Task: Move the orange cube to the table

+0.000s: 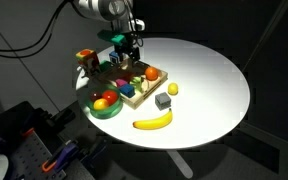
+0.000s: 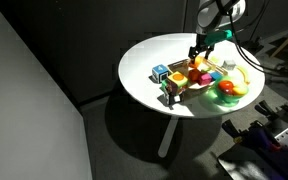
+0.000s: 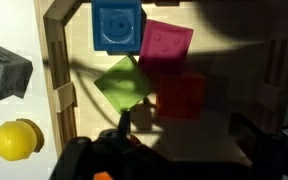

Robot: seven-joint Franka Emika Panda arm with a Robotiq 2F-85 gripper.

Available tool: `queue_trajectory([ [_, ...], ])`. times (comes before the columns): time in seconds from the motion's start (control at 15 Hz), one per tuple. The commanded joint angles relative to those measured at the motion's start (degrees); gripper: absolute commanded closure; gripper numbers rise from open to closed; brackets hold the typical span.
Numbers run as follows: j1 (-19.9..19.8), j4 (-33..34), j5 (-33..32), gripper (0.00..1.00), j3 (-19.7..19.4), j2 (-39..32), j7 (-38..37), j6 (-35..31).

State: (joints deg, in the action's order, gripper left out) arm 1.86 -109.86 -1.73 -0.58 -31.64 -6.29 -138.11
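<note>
The orange cube (image 3: 179,95) looks reddish-orange in shadow. It lies in the wooden compartment tray (image 3: 59,90) next to a green cube (image 3: 124,85), a pink cube (image 3: 166,42) and a blue cube (image 3: 116,25). My gripper (image 3: 182,128) is open, just above the tray, with its dark fingers apart and the orange cube just beyond the tips. Nothing is between the fingers. In both exterior views the gripper (image 1: 125,52) (image 2: 199,52) hangs over the tray's far part on the round white table (image 1: 214,90) (image 2: 144,70).
A grey cube (image 3: 4,72) (image 1: 163,101) and a yellow ball (image 3: 16,140) (image 1: 171,89) lie on the table beside the tray. A banana (image 1: 152,121) and a green bowl of fruit (image 1: 106,103) sit near the front edge. Bare tabletop lies beyond the grey cube.
</note>
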Motion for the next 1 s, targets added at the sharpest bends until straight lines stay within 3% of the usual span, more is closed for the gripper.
queue_trajectory([
  [0.0,-0.5,3.2,0.3,0.0,0.0,-3.1,1.6,-0.1],
  [0.93,0.2,4.3,-0.1,0.0,-0.4,-4.7,0.3,-0.2],
])
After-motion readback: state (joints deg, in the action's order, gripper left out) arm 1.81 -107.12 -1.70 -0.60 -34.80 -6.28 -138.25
